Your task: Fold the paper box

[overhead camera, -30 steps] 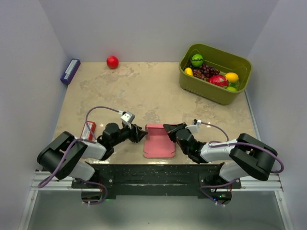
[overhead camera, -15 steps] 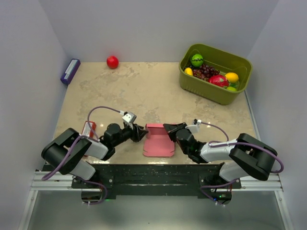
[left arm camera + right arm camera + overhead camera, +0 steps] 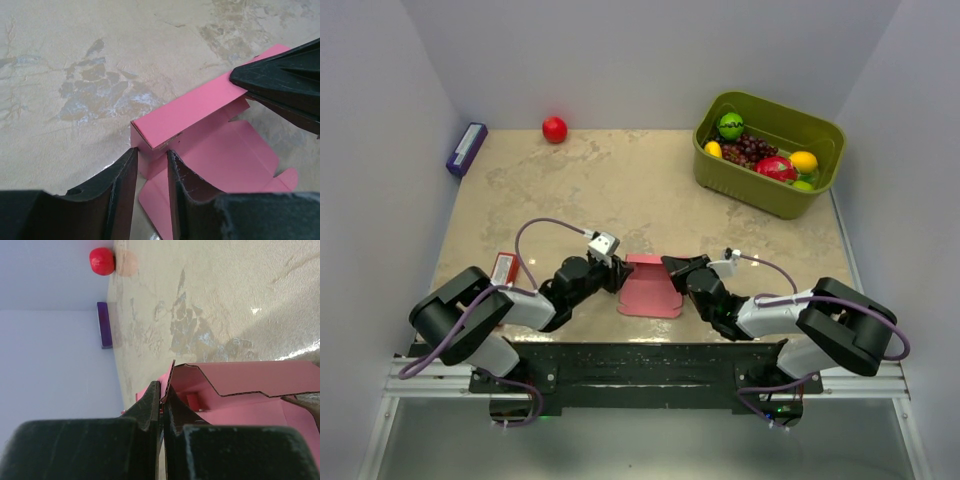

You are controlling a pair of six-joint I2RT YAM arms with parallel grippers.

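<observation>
From above, the paper box (image 3: 648, 292), thin matte pink card with creases, lies on the mottled beige table (image 3: 620, 190) between my left gripper (image 3: 617, 276) and right gripper (image 3: 670, 268). A green basket (image 3: 718, 172) of fruit stands far beyond it to the right, and a red ball (image 3: 554, 129) and a purple block (image 3: 466, 148) far beyond to the left.

At my left wrist, the fingers (image 3: 122, 185) stand apart astride the box's raised end wall; I cannot tell whether they pinch it. The right gripper's black tip blocks the wall's far end.

At my right wrist, the fingers (image 3: 147, 405) are pressed together on a thin card edge of the box.
</observation>
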